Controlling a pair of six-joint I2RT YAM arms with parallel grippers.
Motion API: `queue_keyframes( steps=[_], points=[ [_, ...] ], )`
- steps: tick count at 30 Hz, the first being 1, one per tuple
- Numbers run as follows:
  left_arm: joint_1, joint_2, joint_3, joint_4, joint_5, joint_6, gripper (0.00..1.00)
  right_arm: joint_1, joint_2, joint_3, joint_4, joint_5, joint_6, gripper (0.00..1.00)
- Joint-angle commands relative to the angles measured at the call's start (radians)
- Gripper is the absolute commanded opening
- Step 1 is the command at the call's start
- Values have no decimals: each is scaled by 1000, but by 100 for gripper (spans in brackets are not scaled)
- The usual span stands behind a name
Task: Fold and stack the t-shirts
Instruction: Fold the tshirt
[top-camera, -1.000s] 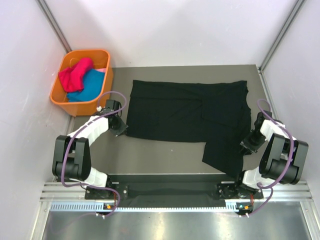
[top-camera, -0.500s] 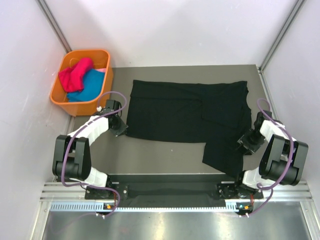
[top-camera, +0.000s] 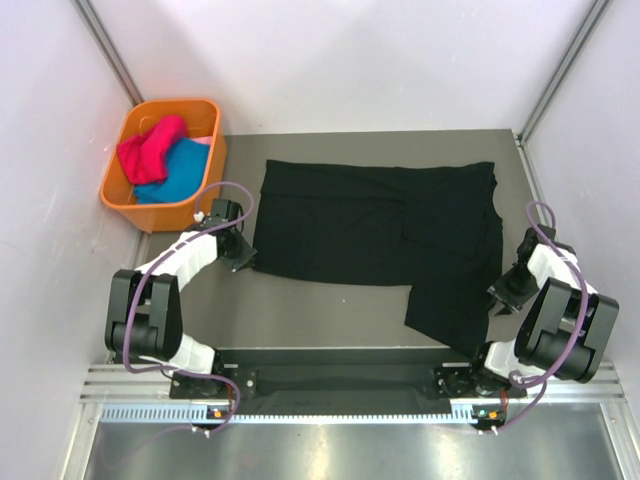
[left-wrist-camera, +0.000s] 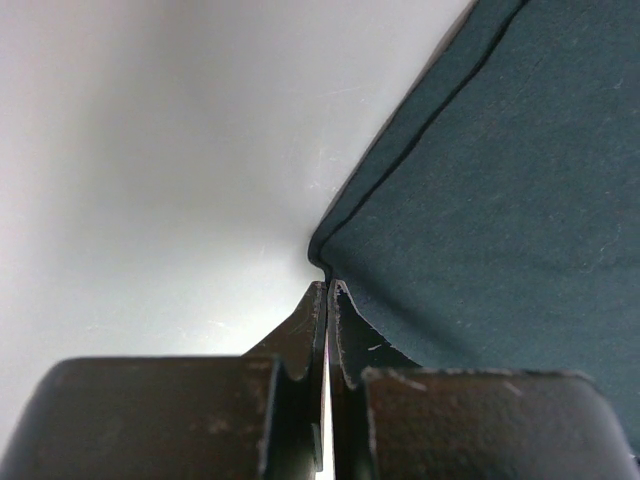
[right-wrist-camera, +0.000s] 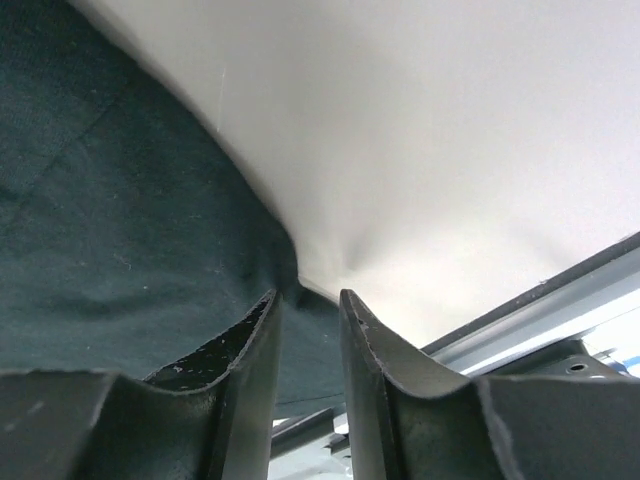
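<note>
We see the black t-shirt (top-camera: 370, 225) spread flat on the worktop (top-camera: 300, 310), with 1 flap trailing toward the near edge on the right. Our left tool (left-wrist-camera: 327, 290) is closed, its tips at the shirt's near-left corner; we cannot tell whether cloth is pinched. Our right tool (right-wrist-camera: 308, 295) stands slightly apart at the shirt's right edge. The pink t-shirt (top-camera: 150, 150) and teal t-shirt (top-camera: 180, 178) lie in the orange basket (top-camera: 112, 188)
</note>
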Motion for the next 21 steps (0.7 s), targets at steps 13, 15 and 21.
queue_keyframes(
  steps=[13,15,21],
  points=[
    [2,41,9,29,11,30,0,7,84,-38,123,-39,35,39],
    [2,48,22,23,11,26,0,7,125,-49,146,-29,44,37],
    [2,31,24,1,-14,23,0,4,139,-72,188,26,83,11]
  ],
)
